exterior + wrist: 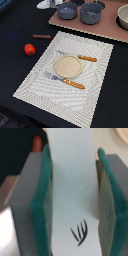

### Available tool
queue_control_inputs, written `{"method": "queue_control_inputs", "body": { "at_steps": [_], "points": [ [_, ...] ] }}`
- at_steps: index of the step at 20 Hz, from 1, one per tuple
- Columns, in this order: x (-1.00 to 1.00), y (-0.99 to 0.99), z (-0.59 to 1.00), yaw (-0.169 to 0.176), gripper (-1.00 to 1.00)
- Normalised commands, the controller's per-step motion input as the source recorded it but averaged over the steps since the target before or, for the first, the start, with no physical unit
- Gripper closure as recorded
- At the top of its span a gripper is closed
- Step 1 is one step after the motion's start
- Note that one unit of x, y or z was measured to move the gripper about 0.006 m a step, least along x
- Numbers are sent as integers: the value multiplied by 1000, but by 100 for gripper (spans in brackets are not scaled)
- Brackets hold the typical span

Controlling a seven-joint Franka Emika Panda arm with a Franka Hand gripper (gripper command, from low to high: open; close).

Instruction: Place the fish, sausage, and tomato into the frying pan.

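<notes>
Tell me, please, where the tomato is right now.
In the exterior view the tomato lies on the dark table at the view's left, just off the placemat's left edge and a little below the sausage.

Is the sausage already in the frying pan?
No. The sausage lies on the dark table beside the tomato, apart from the frying pan on the board.

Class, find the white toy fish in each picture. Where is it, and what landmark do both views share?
Exterior view: the fish is at the top edge, left of centre.
Wrist view: the fish fills the centre, clamped between the green pads.
Shared landmark: probably the beige plate, seen only as a corner sliver in the wrist view.
</notes>
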Motion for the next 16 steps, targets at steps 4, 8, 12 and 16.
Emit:
{"method": "queue_control_inputs", "body": {
  "at_steps": [4, 8, 12, 16],
  "points": [
    [66, 1000, -77, 0, 100],
    [1, 996, -182, 0, 100],
    [-3, 896, -330, 5, 100],
    [0, 674, -426, 11, 100]
  ]
}}
